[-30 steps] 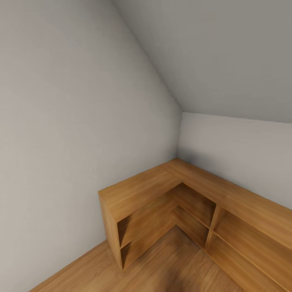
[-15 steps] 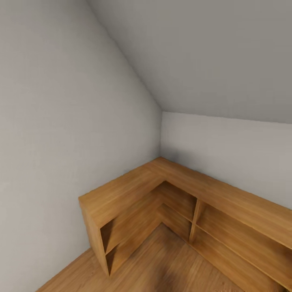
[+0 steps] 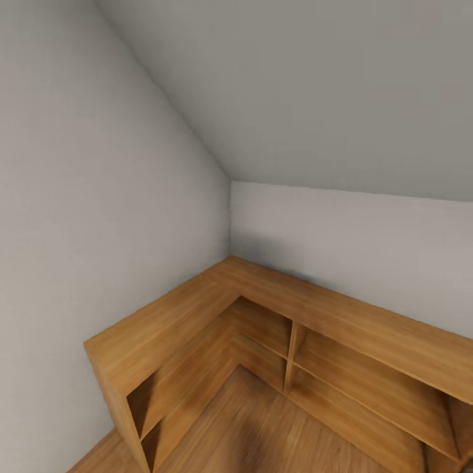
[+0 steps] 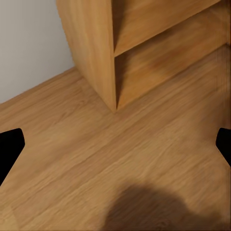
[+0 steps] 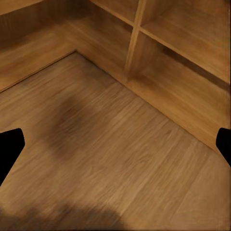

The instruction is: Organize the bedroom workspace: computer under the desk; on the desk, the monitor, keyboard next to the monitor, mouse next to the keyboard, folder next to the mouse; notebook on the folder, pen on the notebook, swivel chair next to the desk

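I am facing a room corner with none of the desk items in sight. My left gripper hangs open over bare wooden floor, its dark fingertips at the picture's two sides with nothing between them. My right gripper is likewise open over the floor, its fingertips spread wide and empty.
A low L-shaped wooden shelf unit runs along both grey walls and meets in the corner. Its open end stands close to the left gripper, and its compartments lie beyond the right gripper. Wooden floor spreads in front.
The whole head view has shifted: the shelf corner now sits further left and lower, so the camera has turned to the right. Nothing in the scene itself has moved.
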`<state>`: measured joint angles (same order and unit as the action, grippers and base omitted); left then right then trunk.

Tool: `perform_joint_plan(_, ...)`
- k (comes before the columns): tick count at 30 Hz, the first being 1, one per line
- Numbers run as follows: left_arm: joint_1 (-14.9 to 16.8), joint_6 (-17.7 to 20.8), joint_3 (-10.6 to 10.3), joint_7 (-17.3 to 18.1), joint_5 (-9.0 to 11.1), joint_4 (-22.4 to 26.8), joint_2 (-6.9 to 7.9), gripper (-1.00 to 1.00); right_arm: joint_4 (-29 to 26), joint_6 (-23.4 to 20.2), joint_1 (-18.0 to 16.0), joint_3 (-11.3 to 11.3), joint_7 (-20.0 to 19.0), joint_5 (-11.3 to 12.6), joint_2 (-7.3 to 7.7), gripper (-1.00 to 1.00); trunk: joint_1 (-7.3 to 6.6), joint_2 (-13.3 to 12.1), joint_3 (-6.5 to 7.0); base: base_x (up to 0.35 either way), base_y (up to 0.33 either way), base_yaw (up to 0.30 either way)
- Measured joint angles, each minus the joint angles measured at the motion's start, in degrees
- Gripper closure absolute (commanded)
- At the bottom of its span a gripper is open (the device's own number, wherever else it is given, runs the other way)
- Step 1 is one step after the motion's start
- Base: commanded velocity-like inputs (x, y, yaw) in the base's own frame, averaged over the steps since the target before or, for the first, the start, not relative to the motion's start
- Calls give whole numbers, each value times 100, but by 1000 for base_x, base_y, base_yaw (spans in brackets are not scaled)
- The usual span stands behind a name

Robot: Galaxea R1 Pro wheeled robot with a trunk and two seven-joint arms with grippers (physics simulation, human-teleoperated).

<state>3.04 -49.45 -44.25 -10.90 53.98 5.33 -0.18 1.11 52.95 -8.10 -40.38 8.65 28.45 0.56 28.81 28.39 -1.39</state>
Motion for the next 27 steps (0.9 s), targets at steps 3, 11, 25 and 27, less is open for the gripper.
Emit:
perform_joint_plan(3, 0, 0, 0, -1, 1, 0, 0, -100, 0, 2, -1, 0, -2, 0, 0, -100, 0, 0, 0, 3, 0, -300)
perform_joint_plan(11, 0, -3, 0, -1, 2, -1, 0, -100, 0, 7, 0, -8, -12, -2, 0, -100, 0, 0, 0, 19, 144, -300)
perform_joint_plan(25, 0, 0, 0, 0, 0, 0, 0, -100, 0, 7, 0, -10, -6, -1, 0, -100, 0, 0, 0, 37, 57, -300)
perform_joint_plan(27, 0, 0, 0, -1, 0, 0, 0, -100, 0, 2, 0, -11, -2, 0, -2, -100, 0, 0, -3, 0, 1, -290)
